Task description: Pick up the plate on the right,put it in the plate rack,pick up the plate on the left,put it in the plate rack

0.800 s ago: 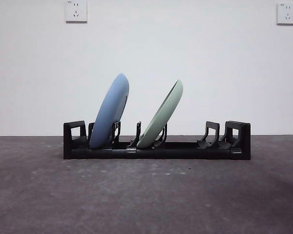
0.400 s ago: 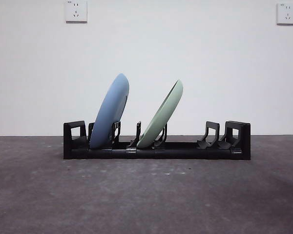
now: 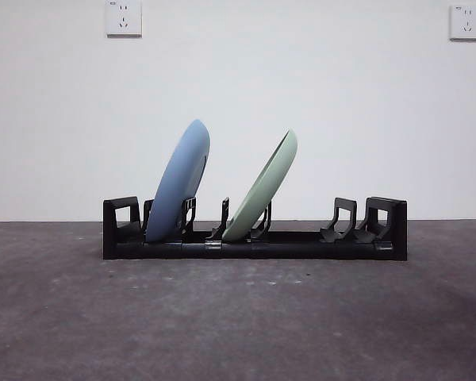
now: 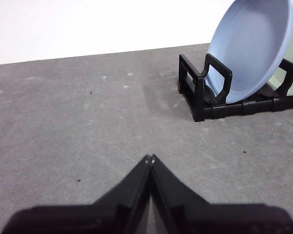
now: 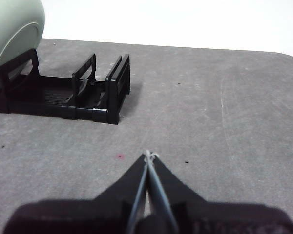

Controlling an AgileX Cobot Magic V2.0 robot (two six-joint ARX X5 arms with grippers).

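We see our right tool point(image 5: 149, 155) low over the grey bench point(image 5: 224, 112), its two black jaws pressed together at the tips with nothing between them. Well apart from it stands one blocky end of the black plate rack point(image 5: 83, 95). A pale green plate point(image 5: 12, 29) leans in the rack, partly cut off at the frame's edge.
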